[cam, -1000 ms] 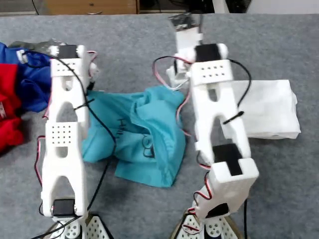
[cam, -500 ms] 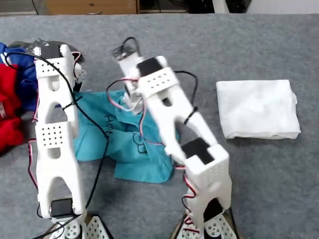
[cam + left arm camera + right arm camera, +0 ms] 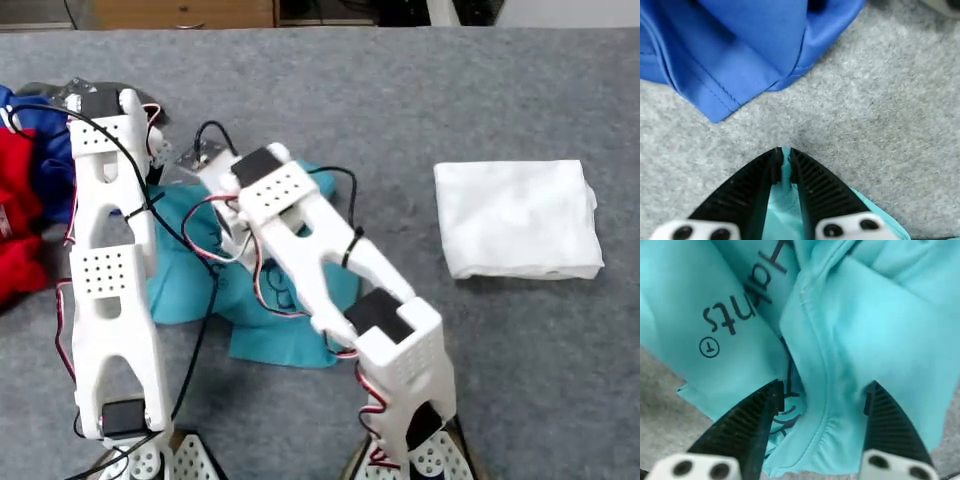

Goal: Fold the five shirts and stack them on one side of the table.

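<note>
**Teal shirt pinched at one edge, right jaws open over the bunched middle**

Teal shirt [image 3: 290, 345] lies crumpled just to 9 o'clock of table [image 3: 450, 100] centre, under both arms. Left jaws are closed tight on a thin lip of its 10 o'clock edge, with teal cloth showing between them. Blue shirt [image 3: 740, 40] is near that edge, not touching it. Right jaws are wide open over a bunched seam in the shirt's middle, holding nothing. Folded white shirt [image 3: 518, 218] sits at 3 o'clock, and red shirt [image 3: 18, 230] is heaped at 9 o'clock beside the blue one.

Judgement: thin knit, light and limp, so it will probably sag and drag on the fuzzy table instead of sliding. A shallow pinch may slip or lift only one layer. Best holds look like the hem or shoulder seam corners, where the cloth is doubled. Take one corner per arm, well apart, to spread it flat before folding
</note>
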{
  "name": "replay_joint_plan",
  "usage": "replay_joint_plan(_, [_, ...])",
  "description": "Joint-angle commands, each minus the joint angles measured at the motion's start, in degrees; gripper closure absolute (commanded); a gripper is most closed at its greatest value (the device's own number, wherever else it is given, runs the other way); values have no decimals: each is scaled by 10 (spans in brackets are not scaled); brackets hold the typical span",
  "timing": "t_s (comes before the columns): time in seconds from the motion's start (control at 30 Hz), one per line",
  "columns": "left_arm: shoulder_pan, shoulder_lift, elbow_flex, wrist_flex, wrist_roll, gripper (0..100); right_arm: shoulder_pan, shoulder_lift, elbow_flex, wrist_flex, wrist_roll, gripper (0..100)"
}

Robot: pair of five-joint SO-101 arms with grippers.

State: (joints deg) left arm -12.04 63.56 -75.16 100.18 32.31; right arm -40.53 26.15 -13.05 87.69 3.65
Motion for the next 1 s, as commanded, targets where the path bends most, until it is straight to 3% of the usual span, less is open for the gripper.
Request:
replay_joint_plan(0.0, [-11, -36, -7, 5, -1, 982, -6, -19, 11, -23, 8, 731])
replay_joint_plan(0.1, [-11, -36, -7, 5, -1, 982, 13, -4, 23, -48, 7, 747])
replay_joint_plan(0.23, [-11, -36, -7, 5, -1, 982, 62, -2, -1, -60, 7, 938])
replay_joint_plan(0.3, [-11, -36, -7, 5, -1, 982, 99, -1, -18, -63, 7, 984])
replay_joint_plan(0.57, [-10, -36, -7, 5, -1, 982, 235, -2, -48, -63, 43, 994])
replay_joint_plan(0.77, [-10, -36, -7, 5, -1, 982, 390, 2, -120, -63, 48, 994])
replay_joint_plan(0.97, [-9, -36, -6, 5, -1, 982, 476, 8, -126, -63, 116, 990])
